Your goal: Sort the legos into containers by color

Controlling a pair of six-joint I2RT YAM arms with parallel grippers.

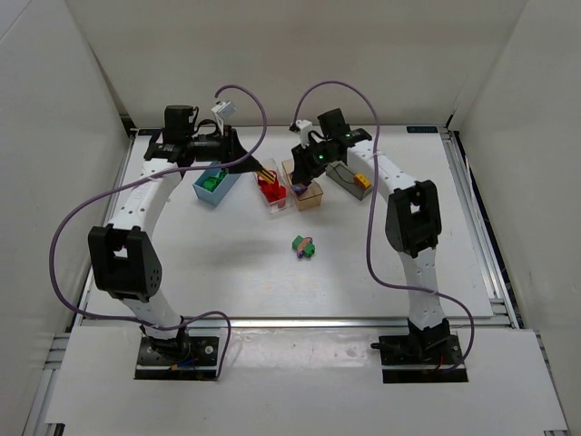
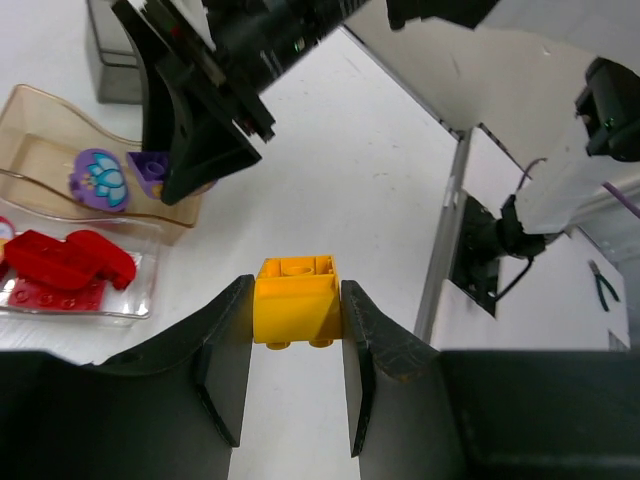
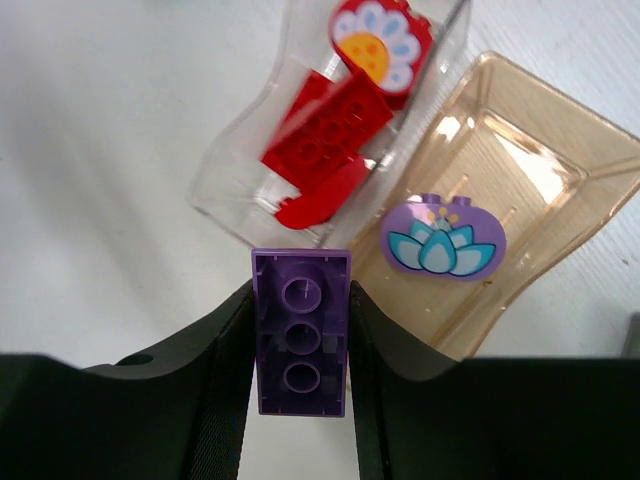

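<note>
Top external: white counter [image 1: 227, 272] lying inside white-walled enclosure [image 1: 272, 54], metal rail [image 1: 478, 227] running along right edge. Four bins sitting in far row: opaque light blue plastic bin [image 1: 205, 194] holding green bricks [image 1: 214, 182], clear plastic bin [image 3: 215, 195] holding red bricks [image 3: 325, 130], translucent peach-orange bin [image 3: 560, 170] holding round purple lotus tile [image 3: 443, 235], smoky grey bin [image 1: 343, 174]. Green-and-pink brick cluster [image 1: 304, 245] lying mid-counter, well apart from bins. Left fingers [image 2: 352, 320] clenching yellow brick [image 2: 295, 300] above bare counter. Right fingers [image 3: 232, 330] gripping purple brick [image 3: 300, 335] near clear bin's edge.
</note>
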